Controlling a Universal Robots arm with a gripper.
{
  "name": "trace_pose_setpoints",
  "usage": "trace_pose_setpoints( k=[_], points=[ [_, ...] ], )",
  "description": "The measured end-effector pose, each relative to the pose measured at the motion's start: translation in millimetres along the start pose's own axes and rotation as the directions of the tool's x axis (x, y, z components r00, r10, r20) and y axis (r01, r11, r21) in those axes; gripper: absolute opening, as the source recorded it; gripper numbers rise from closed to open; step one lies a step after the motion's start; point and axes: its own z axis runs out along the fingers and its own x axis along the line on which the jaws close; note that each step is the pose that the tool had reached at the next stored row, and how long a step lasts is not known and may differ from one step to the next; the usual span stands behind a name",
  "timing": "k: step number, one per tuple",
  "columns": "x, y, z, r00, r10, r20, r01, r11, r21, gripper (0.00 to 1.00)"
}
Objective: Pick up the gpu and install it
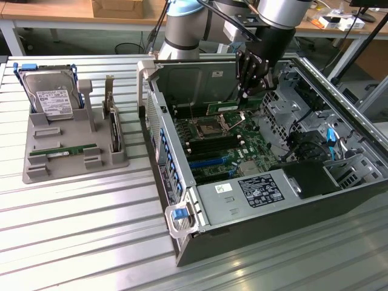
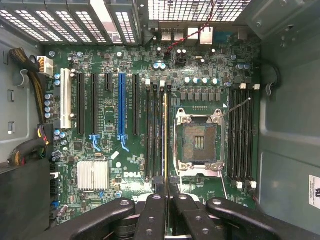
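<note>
Already a memory stick (image 2: 165,145) is picked up: the jaws are clamped on it edge-on above the motherboard (image 2: 110,150) slots, at twelve o'clock of the case (image 1: 254,200); seating remains.

**A workshop behind the bench**

We see a ribbed metal work surface (image 1: 79,224) with a dull sheen under even light. Beyond it stand wooden-topped tables (image 1: 54,12) on pale frames; one carries a cardboard box (image 1: 118,7), and another at the exterior view's right holds small clutter (image 1: 339,21). Dark cables (image 1: 130,47) lie on the floor beneath.
</note>
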Motion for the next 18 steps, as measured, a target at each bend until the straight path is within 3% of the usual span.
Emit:
trace_pose_setpoints(
  k=[18],
  points=[
    [0.0,-0.2,4.4,1.0,0.0,0.0001,0.0,1.0,0.0,0.12]
  ],
)
